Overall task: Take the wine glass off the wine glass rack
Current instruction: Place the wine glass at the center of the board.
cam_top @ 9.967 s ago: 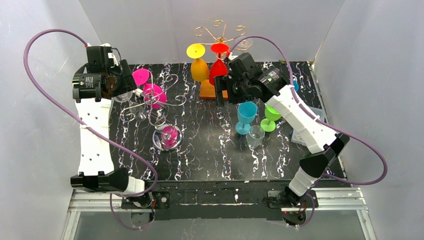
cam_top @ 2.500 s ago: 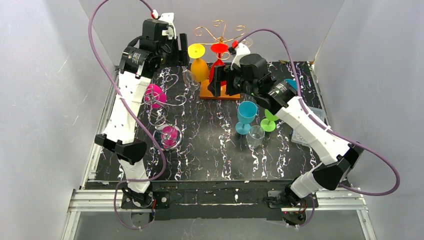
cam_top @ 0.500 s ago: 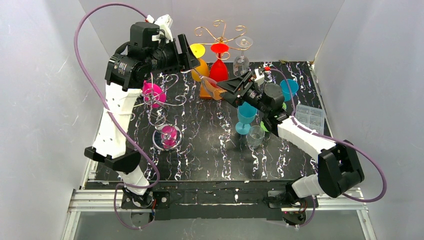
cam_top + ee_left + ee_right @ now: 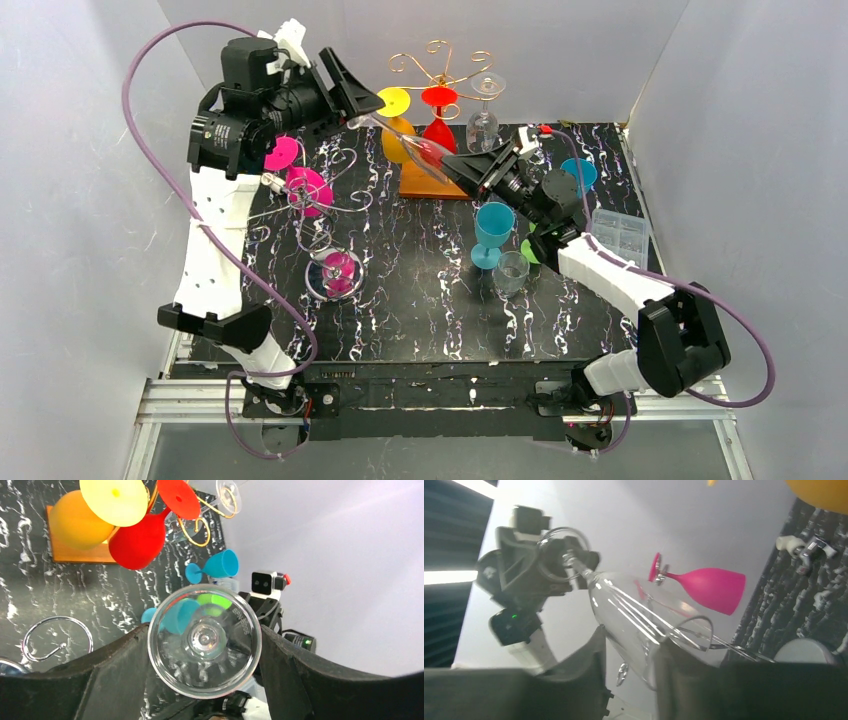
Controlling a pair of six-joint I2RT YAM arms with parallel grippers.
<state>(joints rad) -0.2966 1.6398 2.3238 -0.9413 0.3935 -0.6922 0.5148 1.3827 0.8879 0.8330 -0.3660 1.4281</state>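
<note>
**1. Clearance**

The left pincer (image 4: 204,636) is raised over the rear left of the table (image 4: 420,310). The back wall is close behind it and the side wall is to its left. Just past its fingertips hang the yellow glass (image 4: 393,102) and the red glass (image 4: 440,97) of the gold rack (image 4: 437,58). Both lie just beside the line joining the two pincers, on its far side.

The right pincer (image 4: 630,639) sits lower. In the top view it overlaps the gold rack's orange wooden base (image 4: 430,185). A second clear glass (image 4: 483,122) hangs just behind it, and a blue goblet (image 4: 493,225) stands near its wrist on the near side.

Below the left pincer stands the silver rack (image 4: 335,195) with pink glasses (image 4: 308,190). Open tabletop extends from both pincers toward the near edge.

**2. Grip state**

- Left pincer: the fingers are partly apart and clamped on the foot disc, which fills the gap from finger to finger.
- Right pincer: the fingers are about a third apart, one on each side of the bowl. Whether both pads press on the bowl cannot be determined.

**3. Workpiece**

The clear wine glass (image 4: 412,145) is off both racks and in the air, spanning the gap between the pincers. It is tilted, with the foot high at the left pincer and the rim low at the right pincer. It is colourless and transparent, with a thin stem and a tall, narrow bowl. Light streaks run along the bowl, and raised lettering shows on the foot.
</note>
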